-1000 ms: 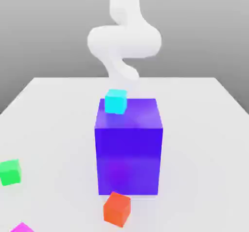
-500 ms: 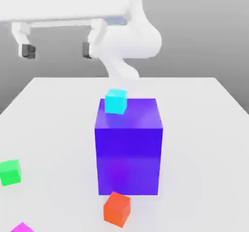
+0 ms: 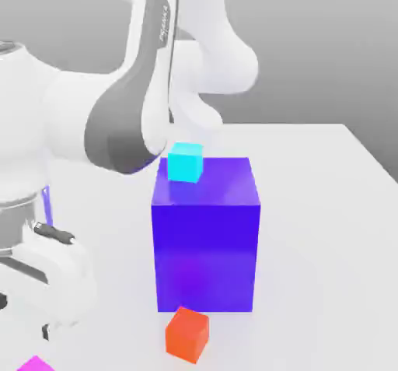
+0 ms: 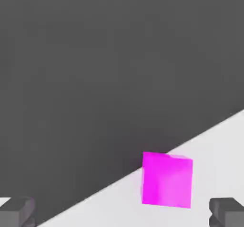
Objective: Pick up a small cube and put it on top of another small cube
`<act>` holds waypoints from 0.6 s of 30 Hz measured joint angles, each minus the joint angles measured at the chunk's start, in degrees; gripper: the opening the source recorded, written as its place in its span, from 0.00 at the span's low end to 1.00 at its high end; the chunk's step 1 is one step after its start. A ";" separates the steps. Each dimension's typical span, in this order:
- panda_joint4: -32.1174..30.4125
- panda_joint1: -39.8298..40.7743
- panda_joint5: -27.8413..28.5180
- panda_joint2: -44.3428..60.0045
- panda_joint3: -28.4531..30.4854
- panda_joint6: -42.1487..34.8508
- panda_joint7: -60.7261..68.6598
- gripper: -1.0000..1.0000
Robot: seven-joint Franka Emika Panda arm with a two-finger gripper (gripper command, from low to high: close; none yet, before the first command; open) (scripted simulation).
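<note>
The fingers (image 4: 19,211) are spread wide well above the magenta cube (image 4: 167,179) on the table (image 4: 219,140), not yet around it

Small magenta cube (image 4: 167,179): bright pink, flat on white desk (image 4: 209,145) near desk edge, slightly turned, one corner peeking at exterior view's bottom left (image 3: 35,364). Nothing gripping it.

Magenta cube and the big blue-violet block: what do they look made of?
The magenta cube looks like matte solid plastic: flat even colour, no highlights, crisp edges. The big blue-violet block seems glossier, perhaps smooth plastic: soft sheen on top and a lighter glow low on its front face. Both are renders, so this is only appearance.
</note>
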State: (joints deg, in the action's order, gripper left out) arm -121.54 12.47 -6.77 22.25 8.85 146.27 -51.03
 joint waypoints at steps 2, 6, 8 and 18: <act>0.71 0.84 -0.85 4.19 0.12 1.28 0.08 0.50; 2.51 2.40 -2.41 12.16 -1.42 6.66 1.00 0.00; 2.51 2.40 -2.42 12.16 -1.42 6.66 1.00 0.00; -0.67 2.49 -0.78 3.84 0.37 1.54 2.08 0.00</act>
State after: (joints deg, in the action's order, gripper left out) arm -122.21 14.96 -7.56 26.09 9.22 147.80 -48.95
